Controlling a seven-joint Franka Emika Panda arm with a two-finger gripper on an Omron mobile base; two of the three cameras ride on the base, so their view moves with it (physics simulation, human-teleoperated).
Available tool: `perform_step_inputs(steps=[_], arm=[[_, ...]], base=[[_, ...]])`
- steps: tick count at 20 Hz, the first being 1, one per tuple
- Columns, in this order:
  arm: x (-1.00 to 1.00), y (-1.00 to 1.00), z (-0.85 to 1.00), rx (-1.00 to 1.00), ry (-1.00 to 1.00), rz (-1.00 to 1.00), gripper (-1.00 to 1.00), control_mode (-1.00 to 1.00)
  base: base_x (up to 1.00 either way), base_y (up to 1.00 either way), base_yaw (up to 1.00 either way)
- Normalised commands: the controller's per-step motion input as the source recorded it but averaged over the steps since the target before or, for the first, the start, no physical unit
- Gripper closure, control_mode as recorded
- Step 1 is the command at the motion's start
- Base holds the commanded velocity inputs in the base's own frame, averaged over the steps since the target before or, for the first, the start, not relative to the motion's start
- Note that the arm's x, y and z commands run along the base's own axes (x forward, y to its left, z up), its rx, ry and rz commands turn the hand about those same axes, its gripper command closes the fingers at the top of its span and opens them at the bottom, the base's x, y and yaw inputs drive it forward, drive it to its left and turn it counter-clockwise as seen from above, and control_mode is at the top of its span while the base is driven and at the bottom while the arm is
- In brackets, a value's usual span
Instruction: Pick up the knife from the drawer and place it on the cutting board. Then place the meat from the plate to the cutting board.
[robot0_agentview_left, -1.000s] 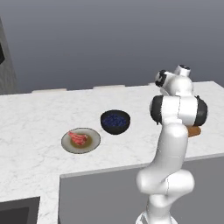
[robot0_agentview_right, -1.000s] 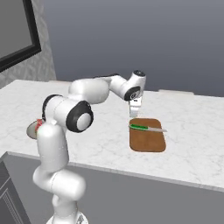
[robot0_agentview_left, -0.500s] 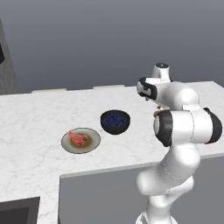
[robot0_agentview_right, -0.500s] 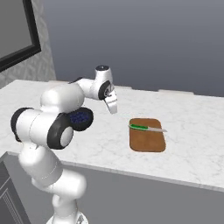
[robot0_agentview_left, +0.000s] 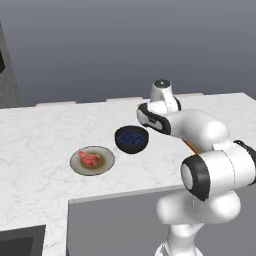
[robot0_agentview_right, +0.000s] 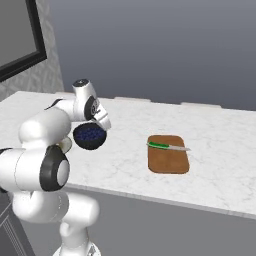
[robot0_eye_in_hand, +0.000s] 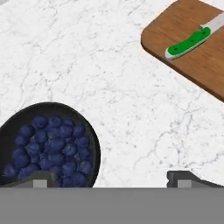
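Observation:
The knife (robot0_agentview_right: 167, 146), with its green handle (robot0_eye_in_hand: 188, 43) and pale blade, lies across the far end of the reddish-brown cutting board (robot0_agentview_right: 168, 159) (robot0_eye_in_hand: 192, 65). The red-pink meat (robot0_agentview_left: 89, 156) rests on the beige plate (robot0_agentview_left: 95, 167), left of the bowl. My gripper (robot0_eye_in_hand: 109, 180) (robot0_agentview_right: 103, 124) (robot0_agentview_left: 143, 121) hangs open and empty over the counter just right of the bowl, well left of the board. One fingertip (robot0_eye_in_hand: 39, 179) overlaps the bowl's rim in the hand view. The drawer is out of view.
A dark blue bowl of blueberries (robot0_agentview_left: 131, 138) (robot0_agentview_right: 90, 136) (robot0_eye_in_hand: 48, 144) stands between plate and board. The marble counter (robot0_agentview_left: 40, 145) runs left to a front cut-out. A grey wall stands behind, with a dark window frame (robot0_agentview_right: 37, 35) at the left.
My arm has swung left, away from above the cutting board to beside the blueberry bowl. The knife has stayed on the board, and the meat and plate are unmoved.

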Motion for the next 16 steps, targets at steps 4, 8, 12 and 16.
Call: perform_step_inputs(steps=[4, 8, 12, 16], arm=[[-0.2, 1.0, 0.23, -0.06, 0.11, 0.24, -1.0, -1.0], [-0.08, 1.0, 0.11, -0.06, 0.12, 0.28, -1.0, -1.0], [-0.01, 1.0, -0.01, -0.1, 0.06, 0.34, -1.0, -1.0], [0.0, 1.0, -0.2, -0.08, 0.05, 0.37, -1.0, -1.0]], base=[[0.0, 0.0, 0.0], [0.0, 0.0, 0.0], [0.0, 0.0, 0.0], [0.0, 0.0, 0.0]])
